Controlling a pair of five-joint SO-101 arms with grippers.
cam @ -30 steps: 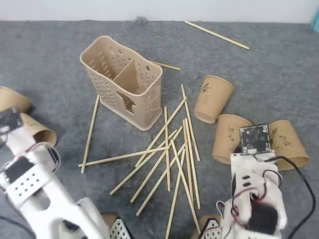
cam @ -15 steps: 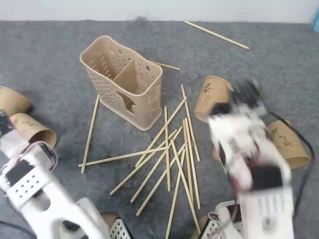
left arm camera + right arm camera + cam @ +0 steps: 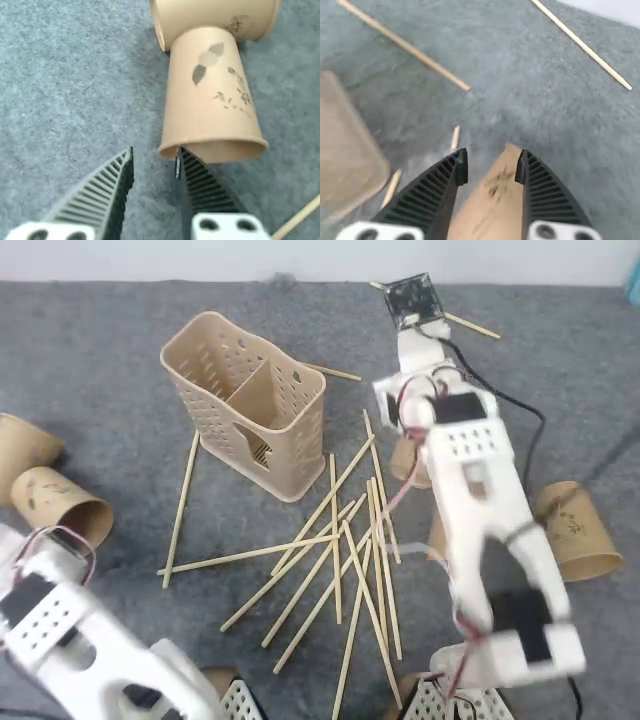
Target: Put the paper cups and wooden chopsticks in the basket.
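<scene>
Paper cup (image 3: 404, 458) at 1 o'clock in the high view lies on its side on the grey table (image 3: 100, 350), now under the right arm (image 3: 480, 490). 1 second ago that arm sat folded at 5 o'clock and 0.5 seconds ago it was swinging out. It now stretches across the cup with its wrist up near 12 o'clock. In its wrist view the right gripper (image 3: 490, 159) is part open and well above this cup, passing over it. By my reading the reach is still under way, so the task has barely begun. The basket (image 3: 250, 405) at 11 o'clock looks to hold nothing, the wooden chopsticks (image 3: 345, 550) sprawl in a loose fan around 6 o'clock, and another cup (image 3: 572, 530) lies at 3 o'clock

The left arm (image 3: 50, 625) has drawn back toward 8 o'clock, uncovering the 2 cups at 9 o'clock. It crouches low, and the left gripper (image 3: 154, 152) points at the open mouth of the nearer cup (image 3: 210, 100). Its fingers are spread with nothing between them, 1 tip just beside the rim. The second cup (image 3: 215, 20) lies just behind
</scene>
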